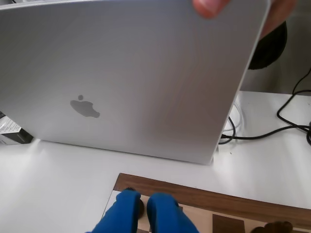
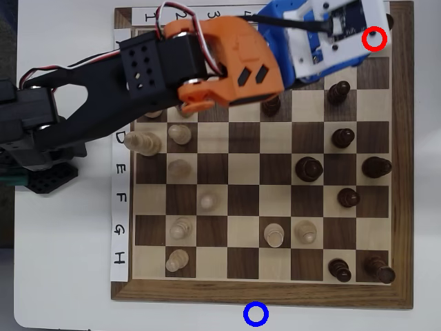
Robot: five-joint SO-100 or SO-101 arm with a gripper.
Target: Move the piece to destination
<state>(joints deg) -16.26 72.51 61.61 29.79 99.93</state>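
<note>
In the wrist view my blue gripper [image 1: 145,196] sits over the far left corner of the chessboard [image 1: 204,196]. Its two fingers stand close together, and a dark bit of the piece [image 1: 141,208] shows in the narrow gap between them. In the overhead view the arm's orange and blue wrist [image 2: 324,41] reaches to the board's top right corner, where a red ring [image 2: 374,38] is drawn; the piece is hidden under it there. The destination, a blue ring [image 2: 255,314], lies just off the board's bottom edge, far from the gripper.
A silver laptop lid [image 1: 121,82] stands close behind the board, with a person's fingertips [image 1: 210,7] on its top edge. Black cables [image 1: 272,131] trail to its right. Several dark pieces [image 2: 309,167] and cream pieces [image 2: 180,224] stand across the board.
</note>
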